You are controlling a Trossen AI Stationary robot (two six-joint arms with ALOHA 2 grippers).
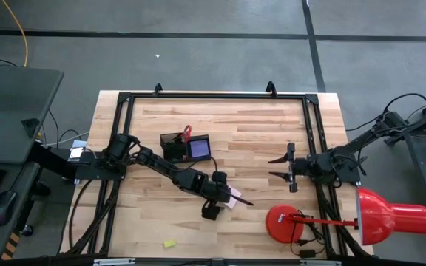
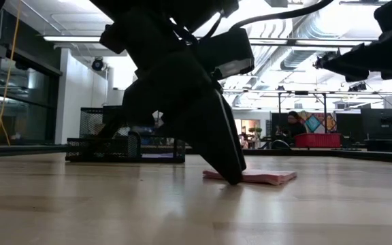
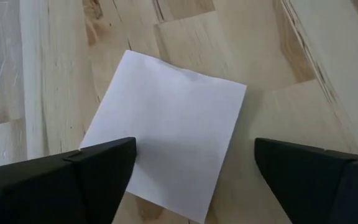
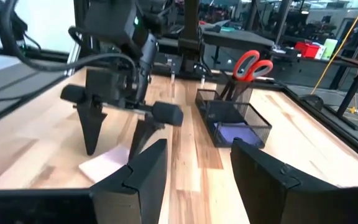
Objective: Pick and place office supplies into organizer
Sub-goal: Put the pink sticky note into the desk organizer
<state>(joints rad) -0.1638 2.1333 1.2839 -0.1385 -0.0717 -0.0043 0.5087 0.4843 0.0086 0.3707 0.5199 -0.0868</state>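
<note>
A pink note pad (image 1: 232,198) lies flat on the wooden table near its middle; it looks pale in the left wrist view (image 3: 173,137). My left gripper (image 3: 194,155) is open and points down over the pad. One finger (image 3: 86,174) covers the pad's corner and the other (image 3: 309,174) stands beside it over bare wood. The black organizer (image 1: 186,147) stands farther back, holding red-handled scissors (image 4: 252,65) upright and a blue-purple note pad (image 4: 238,134). My right gripper (image 1: 288,167) waits open, above the table's right side. My left gripper comes at the pink pad from above, slanting down. One fingertip (image 2: 231,175) reaches down to the table at the pad's edge (image 2: 213,175). I cannot tell whether it touches the pad. The pad lies flat on the table.
A small yellow eraser-like piece (image 1: 169,243) lies near the table's front edge. A red desk lamp (image 1: 390,218) with a round base (image 1: 283,222) takes up the near right corner. A black frame (image 1: 220,94) runs round the table's far and side edges.
</note>
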